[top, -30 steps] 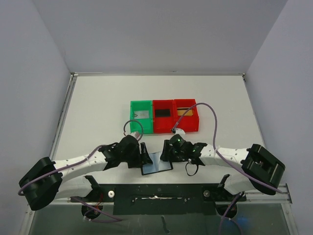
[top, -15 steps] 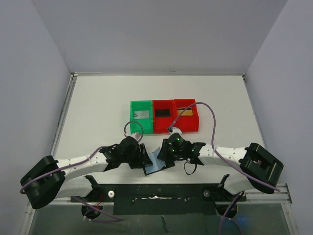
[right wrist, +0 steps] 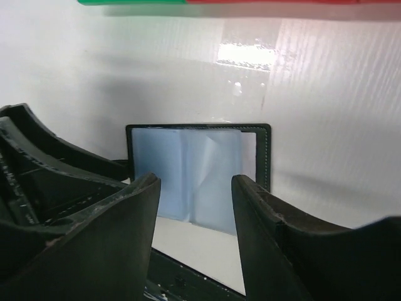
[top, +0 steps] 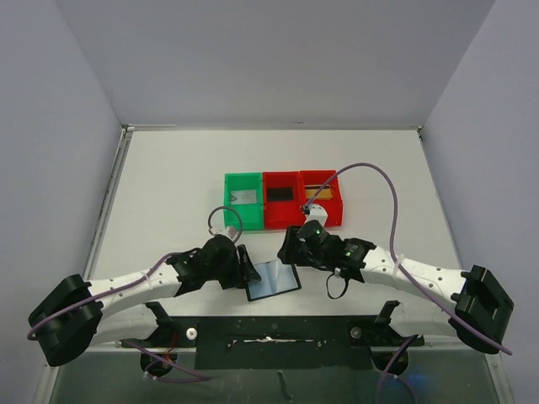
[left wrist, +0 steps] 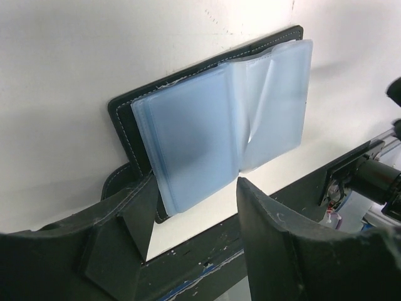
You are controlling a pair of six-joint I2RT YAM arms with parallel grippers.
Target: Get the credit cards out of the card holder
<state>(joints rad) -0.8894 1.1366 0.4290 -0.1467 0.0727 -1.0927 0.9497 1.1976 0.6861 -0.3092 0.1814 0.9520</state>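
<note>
The card holder [top: 274,280] lies open and flat near the front edge, its bluish inner pockets up; the pockets [left wrist: 213,119] look empty. It also shows in the right wrist view [right wrist: 194,169]. My left gripper [top: 247,268] is open at the holder's left edge, one finger [left wrist: 125,219] against the black cover, the holder's corner between the jaws [left wrist: 195,188]. My right gripper [top: 286,251] is open and empty, just behind the holder [right wrist: 195,182]. A pale grey card [top: 245,196], a black card [top: 281,194] and a gold card [top: 320,192] lie in the bins.
A green bin [top: 228,202] and two red bins [top: 266,210] [top: 339,206] stand in a row behind the grippers. The table's black front rail [top: 269,324] is just below the holder. Purple cables loop over both arms.
The right arm has swung out to the right and its gripper has backed off the holder. The holder's right inner pocket, pulled up half a second ago, lies flat again. The left gripper has hardly moved.
</note>
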